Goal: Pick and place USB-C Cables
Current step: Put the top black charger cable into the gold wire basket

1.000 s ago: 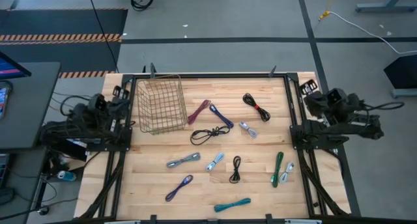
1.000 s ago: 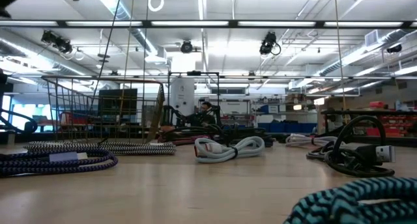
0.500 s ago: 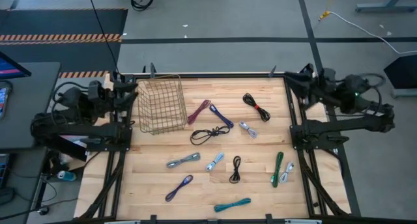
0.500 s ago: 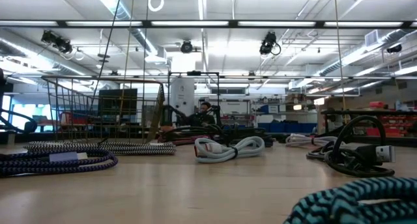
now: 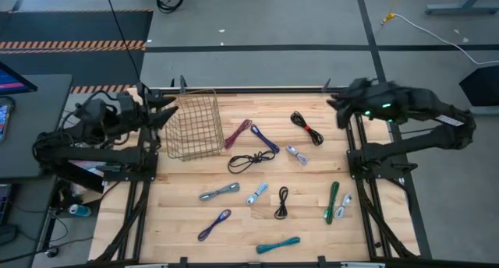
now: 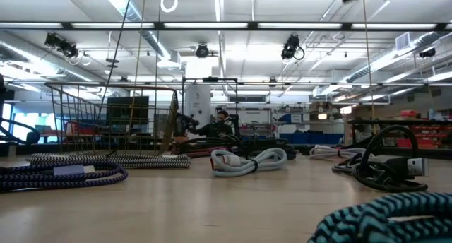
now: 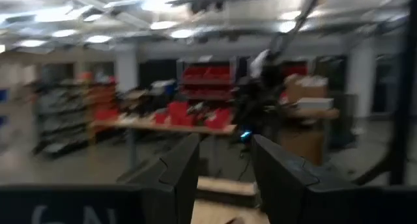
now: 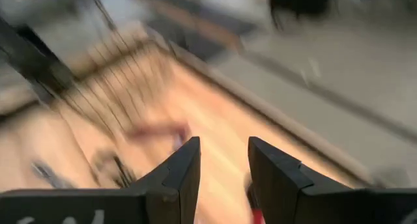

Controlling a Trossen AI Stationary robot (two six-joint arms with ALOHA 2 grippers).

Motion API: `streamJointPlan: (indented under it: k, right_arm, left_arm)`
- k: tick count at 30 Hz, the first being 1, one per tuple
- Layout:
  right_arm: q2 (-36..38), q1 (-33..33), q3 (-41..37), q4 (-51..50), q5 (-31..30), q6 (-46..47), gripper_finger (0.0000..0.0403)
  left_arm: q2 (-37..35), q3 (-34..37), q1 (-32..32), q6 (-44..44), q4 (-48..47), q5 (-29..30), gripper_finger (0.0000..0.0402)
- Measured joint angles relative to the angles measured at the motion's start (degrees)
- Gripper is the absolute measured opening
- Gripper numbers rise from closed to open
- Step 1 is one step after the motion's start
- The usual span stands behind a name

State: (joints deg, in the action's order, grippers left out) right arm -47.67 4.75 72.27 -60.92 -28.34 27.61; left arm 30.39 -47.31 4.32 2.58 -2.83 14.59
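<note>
High view – landmark: the wire mesh basket is sitting at the far left of the wooden table.
High view – USB-C Cables: all are lying loose on the boards outside the basket; a maroon cable and a purple cable are lying just right of it, a black cable farther right, a teal cable well toward the near edge.
High view – left gripper: it is hanging at the basket's left rim, holding nothing.
High view – right gripper: it is hovering well right of the basket, by the table's far right corner, apart from every cable.
Low view – cables: a grey-silver cable is lying right of the basket; a person is sitting in the room behind.
Left wrist view – jaws: the fingers are standing apart with nothing between them; shelving with red bins is showing beyond.
Right wrist view – jaws: the fingers are parted and empty, with the blurred table beyond.
Writing: none is readable.
</note>
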Motion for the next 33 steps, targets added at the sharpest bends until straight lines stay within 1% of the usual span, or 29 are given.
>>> streamJointPlan:
  k: [2,5,7,9,14,20,23,27,33]
  right_arm:
    - [-2.91,0.37,0.0,-7.13,1.96,5.0,0.0135]
    - [-8.02,0.66,-0.02,-16.66,5.62,10.99,0.0135]
    - [-11.35,0.68,-0.02,-20.56,7.95,12.93,0.0135]
    - [-14.52,0.71,-0.04,-22.24,9.62,13.21,0.0135]
    - [-20.9,1.43,-0.04,-21.41,10.82,14.46,0.0138]
    - [-27.98,5.25,-0.04,-20.86,12.15,14.34,0.0157]
    - [-31.31,7.6,-0.04,-18.79,13.41,11.5,0.0168]
    - [-34.97,11.51,-0.04,-13.57,15.7,7.16,0.018]
    - [-38.03,19.31,-1.2,-8.93,19.83,1.59,0.0185]
  left_arm:
    - [0.08,0.0,0.02,-0.41,-1.11,2.09,0.0145]
    - [0.4,0.0,0.02,-0.43,-2.38,3.31,0.0147]
    - [0.53,0.0,0.02,-0.45,-2.78,3.43,0.0146]
    - [0.86,0.0,0.02,-0.45,-2.76,3.43,0.0145]
    - [0.86,0.0,0.02,-0.43,-2.76,3.83,0.0147]
    - [0.7,0.0,0.02,-0.38,-3.02,3.85,0.0151]
    - [0.73,0.0,0.02,-0.38,-3.45,3.85,0.015]
    - [0.73,0.0,0.0,-0.4,-3.46,3.83,0.0149]
    - [0.73,0.0,0.0,-0.6,-3.5,1.91,0.0149]
